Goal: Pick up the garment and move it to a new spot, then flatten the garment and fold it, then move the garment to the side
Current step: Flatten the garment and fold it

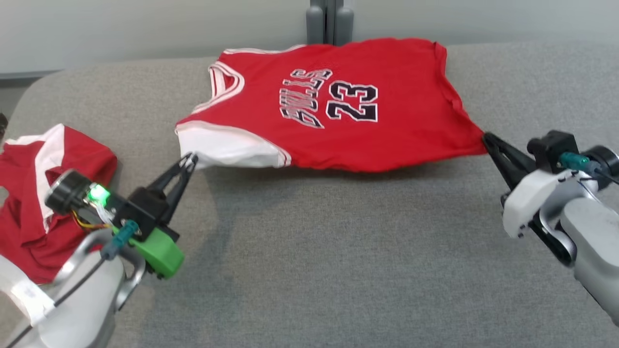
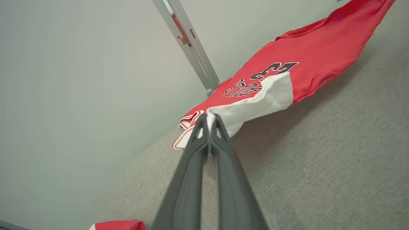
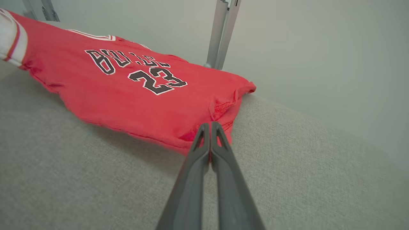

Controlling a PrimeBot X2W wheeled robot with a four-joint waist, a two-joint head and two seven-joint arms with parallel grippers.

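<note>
The garment (image 1: 338, 111) is a red jersey with white trim and a black "23", stretched across the far half of the grey table (image 1: 338, 251). Its near edge hangs off the surface and throws a shadow. My left gripper (image 1: 189, 160) is shut on the jersey's white near-left corner, seen up close as the garment (image 2: 271, 95) pinched in the left gripper (image 2: 210, 116). My right gripper (image 1: 486, 137) is shut on the red near-right corner; the wrist view shows the garment (image 3: 127, 92) running away from the right gripper (image 3: 210, 125).
A second red and white garment (image 1: 43, 193) lies bunched at the table's left edge, beside my left arm. A grey post (image 1: 330, 21) stands behind the table's far edge against a pale wall. Bare grey table stretches in front.
</note>
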